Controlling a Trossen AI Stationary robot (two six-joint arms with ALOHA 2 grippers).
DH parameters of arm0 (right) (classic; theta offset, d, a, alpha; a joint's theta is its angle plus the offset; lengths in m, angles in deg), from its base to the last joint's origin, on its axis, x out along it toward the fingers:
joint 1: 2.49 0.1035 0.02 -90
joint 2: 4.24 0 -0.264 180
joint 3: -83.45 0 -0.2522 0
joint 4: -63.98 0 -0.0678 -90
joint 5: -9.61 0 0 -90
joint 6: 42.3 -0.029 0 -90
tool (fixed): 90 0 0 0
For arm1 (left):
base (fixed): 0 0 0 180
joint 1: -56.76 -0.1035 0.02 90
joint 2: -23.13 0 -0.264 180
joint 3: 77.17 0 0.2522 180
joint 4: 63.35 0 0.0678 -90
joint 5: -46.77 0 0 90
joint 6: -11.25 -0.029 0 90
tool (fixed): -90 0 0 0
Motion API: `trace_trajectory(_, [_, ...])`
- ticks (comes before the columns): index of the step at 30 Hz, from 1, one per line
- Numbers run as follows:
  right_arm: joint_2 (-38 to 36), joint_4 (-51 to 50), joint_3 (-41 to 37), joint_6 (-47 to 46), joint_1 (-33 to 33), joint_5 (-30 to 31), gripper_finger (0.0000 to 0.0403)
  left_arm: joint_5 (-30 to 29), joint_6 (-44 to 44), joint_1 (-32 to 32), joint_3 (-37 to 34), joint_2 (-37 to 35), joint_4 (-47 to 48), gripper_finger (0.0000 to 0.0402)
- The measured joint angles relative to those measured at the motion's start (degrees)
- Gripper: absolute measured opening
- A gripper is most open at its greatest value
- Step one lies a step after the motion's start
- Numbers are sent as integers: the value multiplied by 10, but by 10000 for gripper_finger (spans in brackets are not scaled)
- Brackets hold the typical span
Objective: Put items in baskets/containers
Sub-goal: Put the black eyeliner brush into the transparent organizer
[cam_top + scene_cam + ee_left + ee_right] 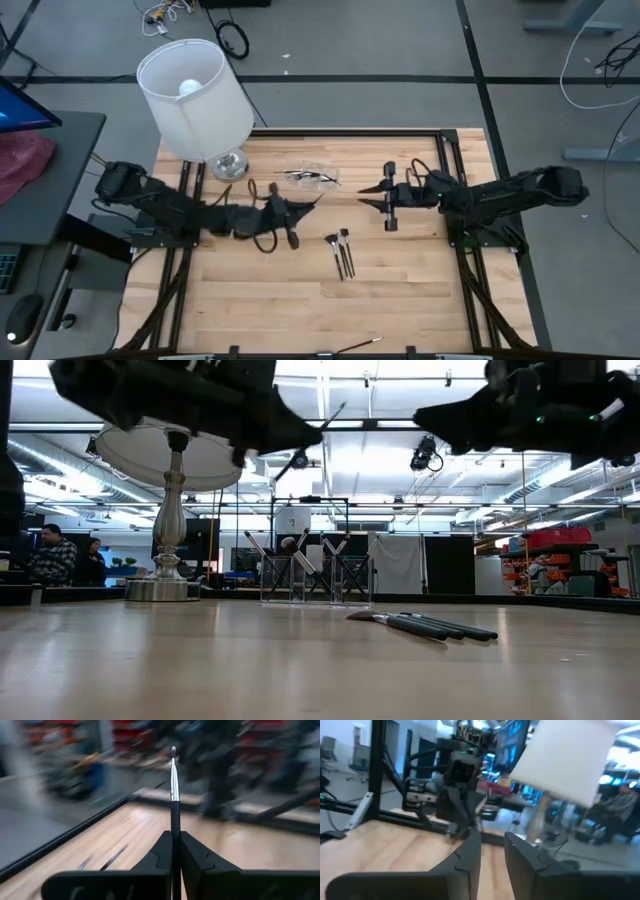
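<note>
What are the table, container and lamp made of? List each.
Table: wood, pale planks with visible grain, matte.
Container: clear plastic, probably; brushes show through its walls.
Lamp: white shade, likely fabric; base shiny metal, it seems.

Container (310,178) right of lamp (196,95) — brushes (342,252) before container.

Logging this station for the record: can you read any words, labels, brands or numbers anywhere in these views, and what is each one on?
None can be read.
The clear container and the makeup brushes on the table: no print shows.
The lamp: plain white shade, no label.
The brush in the left gripper: no marking shows.
The room behind the table in the low view: any signs there are too small to read.
</note>
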State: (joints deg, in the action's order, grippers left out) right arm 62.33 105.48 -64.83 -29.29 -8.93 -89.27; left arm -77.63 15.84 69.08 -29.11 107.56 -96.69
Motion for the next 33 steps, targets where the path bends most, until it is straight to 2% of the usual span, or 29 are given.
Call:
trace_trajectory(3, [46, 9, 26, -28, 0, -40, 93, 99, -12, -40, -1, 28, -55, 21])
trace_trajectory(6, [91, 8, 57, -47, 0, -67, 107, 145, -24, -64, 11, 63, -65, 20])
trace_trajectory(9, [129, 7, 83, -56, -3, -67, 129, 157, -38, -71, 27, 103, -67, 15])
trace_trajectory(13, [159, 18, 101, -56, -7, -75, 164, 148, -65, -65, 40, 137, -99, 18])
trace_trajectory(18, [166, 29, 102, -64, -8, -98, 192, 136, -71, -61, 39, 137, -104, 18])
trace_trajectory(22, [161, 33, 102, -94, -9, -114, 196, 135, -74, -57, 39, 135, -116, 16])
trace_trajectory(26, [159, 19, 100, -83, -9, -111, 197, 132, -82, -49, 41, 132, -135, 20])
trace_trajectory(30, [149, 20, 100, -80, -9, -108, 197, 78, -91, -34, 40, 131, -125, 17])
trace_trajectory(33, [139, 20, 95, -78, -9, -109, 197, 70, -102, -18, 40, 117, -132, 16])
